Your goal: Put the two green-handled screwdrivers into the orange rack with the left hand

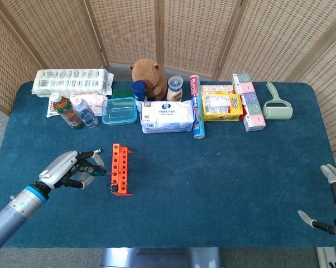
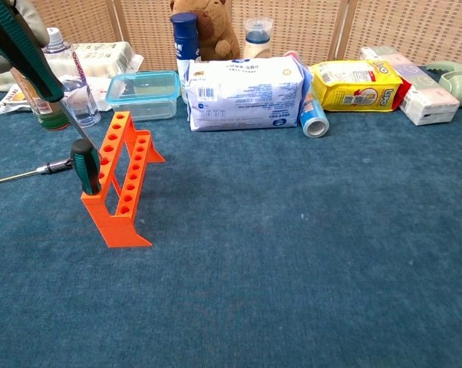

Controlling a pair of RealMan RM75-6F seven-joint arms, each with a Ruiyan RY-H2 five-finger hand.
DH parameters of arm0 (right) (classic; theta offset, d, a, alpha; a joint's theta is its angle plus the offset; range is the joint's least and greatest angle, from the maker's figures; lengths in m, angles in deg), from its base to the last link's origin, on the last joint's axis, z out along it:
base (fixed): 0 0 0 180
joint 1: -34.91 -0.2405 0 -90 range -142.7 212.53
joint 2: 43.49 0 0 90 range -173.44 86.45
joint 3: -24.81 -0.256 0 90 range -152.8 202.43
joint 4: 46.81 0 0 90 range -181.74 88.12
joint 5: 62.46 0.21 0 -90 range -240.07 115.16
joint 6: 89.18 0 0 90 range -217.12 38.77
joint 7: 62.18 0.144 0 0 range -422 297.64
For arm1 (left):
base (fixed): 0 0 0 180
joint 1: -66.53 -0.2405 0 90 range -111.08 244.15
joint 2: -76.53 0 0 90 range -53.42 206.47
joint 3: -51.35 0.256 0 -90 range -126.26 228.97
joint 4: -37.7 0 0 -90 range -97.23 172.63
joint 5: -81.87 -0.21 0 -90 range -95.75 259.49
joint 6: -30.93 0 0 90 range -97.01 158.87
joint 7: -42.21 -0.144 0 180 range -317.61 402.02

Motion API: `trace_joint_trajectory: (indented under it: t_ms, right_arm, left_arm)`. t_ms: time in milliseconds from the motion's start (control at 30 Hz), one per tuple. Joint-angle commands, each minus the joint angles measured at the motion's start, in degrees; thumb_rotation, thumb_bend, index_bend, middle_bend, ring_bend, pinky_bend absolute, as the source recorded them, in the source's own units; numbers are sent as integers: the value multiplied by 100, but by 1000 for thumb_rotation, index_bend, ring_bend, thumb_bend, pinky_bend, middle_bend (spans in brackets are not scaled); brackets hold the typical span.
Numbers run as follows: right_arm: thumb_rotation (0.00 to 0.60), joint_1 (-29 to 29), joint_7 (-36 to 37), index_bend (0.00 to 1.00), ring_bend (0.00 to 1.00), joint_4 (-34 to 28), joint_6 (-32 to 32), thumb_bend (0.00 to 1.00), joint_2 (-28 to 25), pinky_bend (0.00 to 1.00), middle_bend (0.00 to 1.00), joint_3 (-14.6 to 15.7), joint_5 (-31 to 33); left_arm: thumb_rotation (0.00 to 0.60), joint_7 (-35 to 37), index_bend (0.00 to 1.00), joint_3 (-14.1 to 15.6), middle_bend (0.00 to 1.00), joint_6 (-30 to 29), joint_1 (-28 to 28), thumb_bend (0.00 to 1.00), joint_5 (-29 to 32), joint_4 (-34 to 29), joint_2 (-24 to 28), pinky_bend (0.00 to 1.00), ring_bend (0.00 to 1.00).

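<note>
The orange rack (image 1: 121, 167) (image 2: 127, 165) stands on the blue cloth, left of centre. One green-handled screwdriver (image 1: 113, 188) (image 2: 85, 165) stands upright at the rack's near end. My left hand (image 1: 67, 170), just left of the rack, grips the other green-handled screwdriver (image 2: 24, 54). It is tilted, handle up and left, with its shaft slanting down toward the rack's near left side. My right hand (image 1: 332, 209) is held above the table's near right corner, fingers spread and holding nothing.
A thin metal shaft (image 2: 24, 175) lies on the cloth left of the rack. Along the back stand bottles (image 1: 73, 110), a clear box (image 1: 119, 110), a wipes pack (image 1: 168, 116), a plush bear (image 1: 148, 78), a yellow packet (image 1: 221, 106) and a lint roller (image 1: 277, 106).
</note>
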Motion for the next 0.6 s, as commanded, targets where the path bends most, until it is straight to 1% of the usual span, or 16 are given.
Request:
trace_joint_trajectory:
  t_ms: [33, 367, 433, 500, 533, 567, 600]
  right_arm:
    - [600, -1, 0, 15, 0, -3, -2, 104, -1, 7, 43, 1, -3]
    - [600, 3, 10, 15, 0, -1, 3, 104, -4, 7, 43, 0, 3]
    - [600, 2, 10, 15, 0, -1, 4, 104, -5, 7, 43, -4, 9]
    - [600, 1, 12, 15, 0, -4, 0, 104, -7, 7, 43, -4, 11]
    - [600, 1, 11, 15, 0, -5, 0, 104, -8, 7, 43, -4, 13]
    - [600, 1, 12, 15, 0, -5, 0, 104, -8, 7, 43, -4, 14]
    - [600, 1, 15, 15, 0, -4, 1, 104, -9, 7, 43, -5, 13]
  left_arm:
    - [600, -20, 513, 9, 780, 15, 7, 437, 15, 19, -14, 864, 717]
    - [600, -118, 506, 9, 780, 113, 84, 433, 100, 69, -86, 864, 717]
    - [600, -197, 442, 27, 779, 203, 125, 422, 111, 59, -56, 864, 715]
    - [600, -313, 287, 35, 780, 271, 173, 392, 140, 51, -41, 864, 707]
    - [600, -359, 236, 35, 780, 271, 183, 380, 155, 44, -49, 864, 704]
    - [600, -402, 157, 33, 780, 263, 190, 363, 177, 35, -61, 864, 701]
    - [600, -448, 108, 30, 780, 250, 194, 355, 202, 23, -70, 864, 700]
